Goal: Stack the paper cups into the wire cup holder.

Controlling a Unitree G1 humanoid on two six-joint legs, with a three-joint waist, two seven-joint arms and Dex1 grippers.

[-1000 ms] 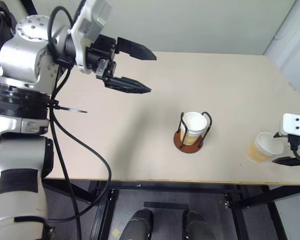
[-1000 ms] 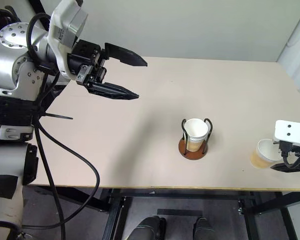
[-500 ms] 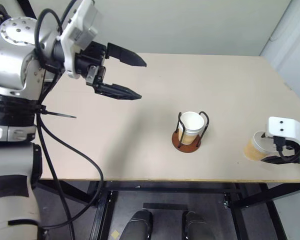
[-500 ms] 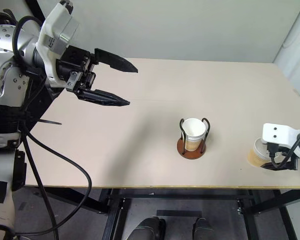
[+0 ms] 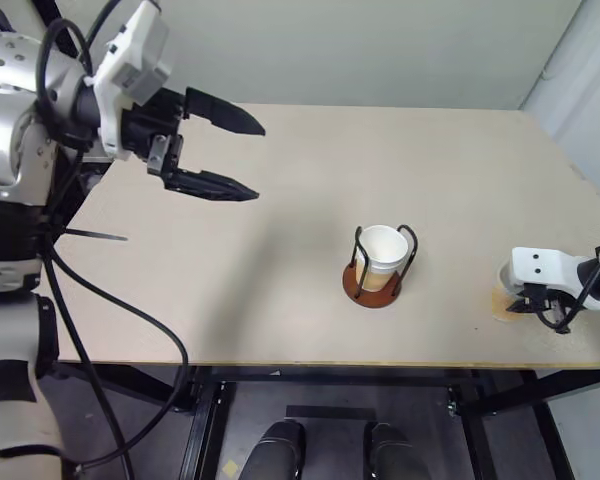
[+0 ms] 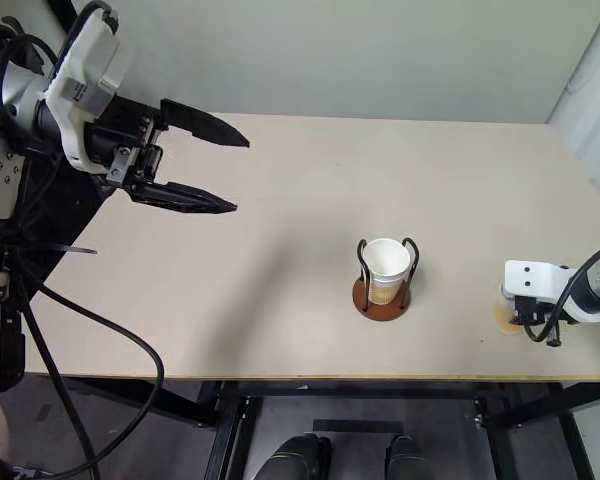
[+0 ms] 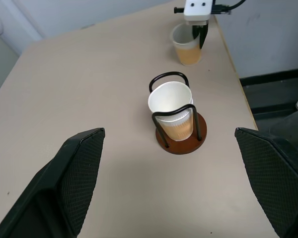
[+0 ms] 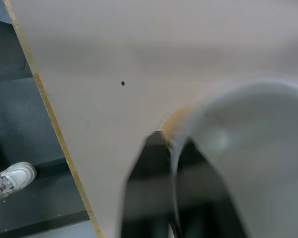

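Note:
The wire cup holder [image 5: 372,287] stands on the table [image 5: 280,300], a little right of centre, with a paper cup [image 5: 383,249] upright inside its black loops. Another paper cup [image 7: 186,47] stands near the table's front right corner. My right gripper [image 8: 171,144] points down onto it and is shut on its wall, one finger inside the rim and one outside. In the eye views the gripper's white housing hides most of this cup [image 5: 500,300]. My left gripper [image 5: 260,162] hangs open and empty high over the table's back left, far from both cups.
The held cup stands close to the table's front edge [image 8: 49,109] and its right side. Bare tabletop [image 6: 280,260] lies between the holder and my left arm. A pale wall [image 5: 380,50] runs behind the table.
My right gripper came down over the right-hand cup and closed on its rim. My left arm drew back to the left, still open.

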